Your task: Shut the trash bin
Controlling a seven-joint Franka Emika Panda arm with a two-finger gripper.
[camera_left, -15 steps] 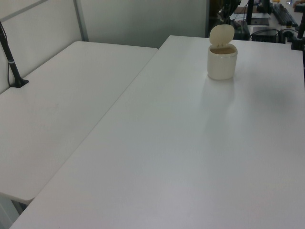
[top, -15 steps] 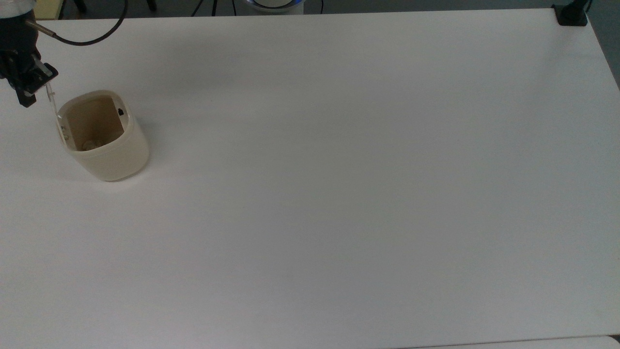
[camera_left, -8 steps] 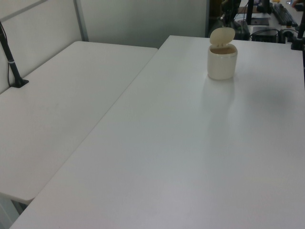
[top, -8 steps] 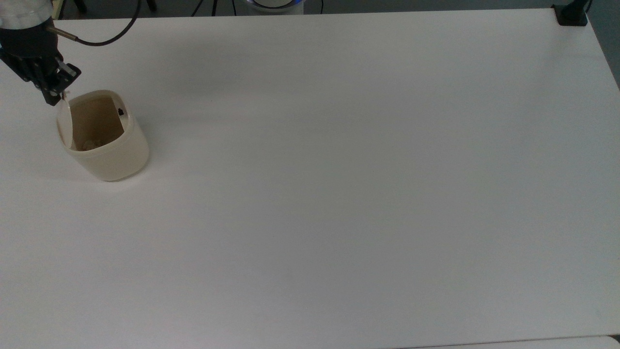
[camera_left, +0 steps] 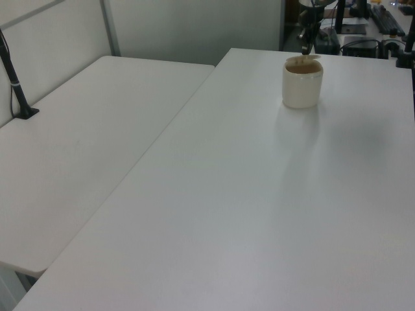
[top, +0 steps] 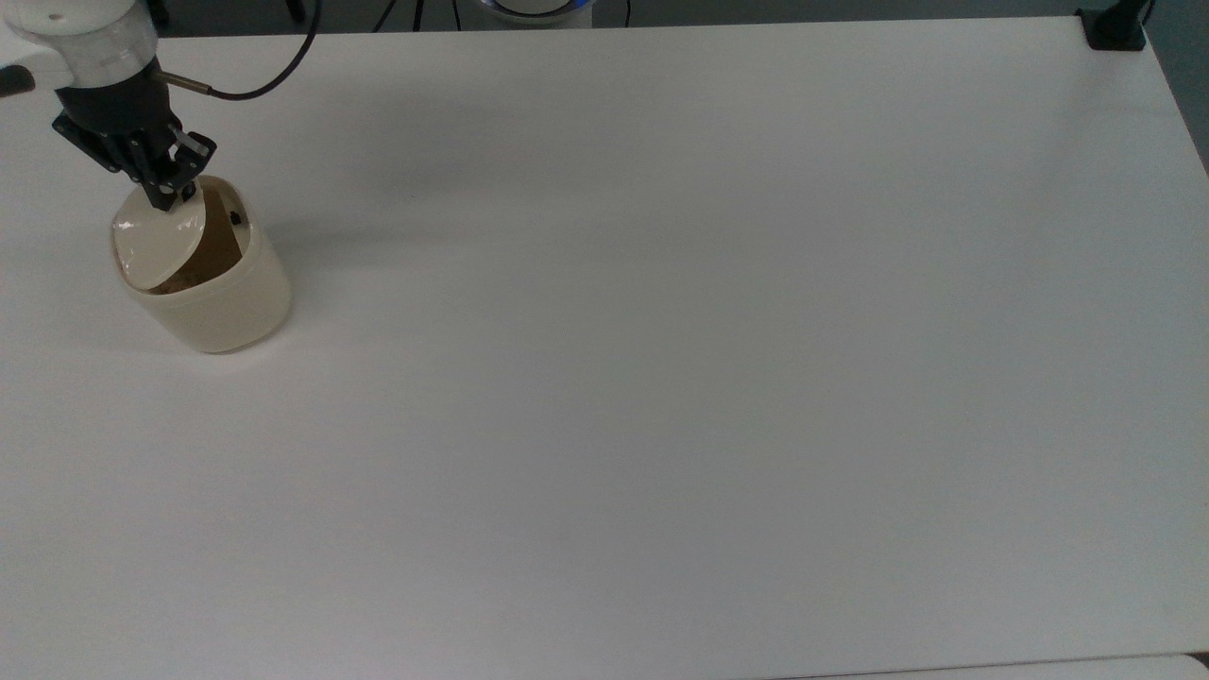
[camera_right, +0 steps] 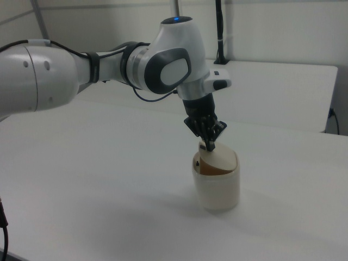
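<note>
The trash bin (top: pixel 210 283) stands upright on the white table (top: pixel 661 378), near the table's far-left corner as the top view shows it, and near the far end of the table in the left view (camera_left: pixel 302 84). In the right view the bin (camera_right: pixel 217 187) sits just below the arm's wrist. Body is cream-beige with rounded sides.

The lid (top: pixel 156 241) is partly down: it slopes over the opening and covers roughly the half of the mouth on the top view's left, with the brown interior (top: pixel 222 247) open to sight on the top view's right. A small black button (top: pixel 235 218) shows on the inner rim of the bin at that uncovered side. In the right view the lid (camera_right: pixel 220 157) tilts, high at the gripper side, with a gap under it.

The gripper (top: pixel 173 196) is directly above the bin's far rim in the top view, its black fingers pointing down onto the raised edge of the lid. In the right view the fingertips (camera_right: pixel 209 145) appear to touch the lid's upper edge. The fingers look drawn close together, and they do not clamp the lid edge but only press on it.

A black cable (top: pixel 274 71) loops from the wrist away from the bin. A second white table (camera_left: pixel 84 129) adjoins the bin's table on the left view's left.
</note>
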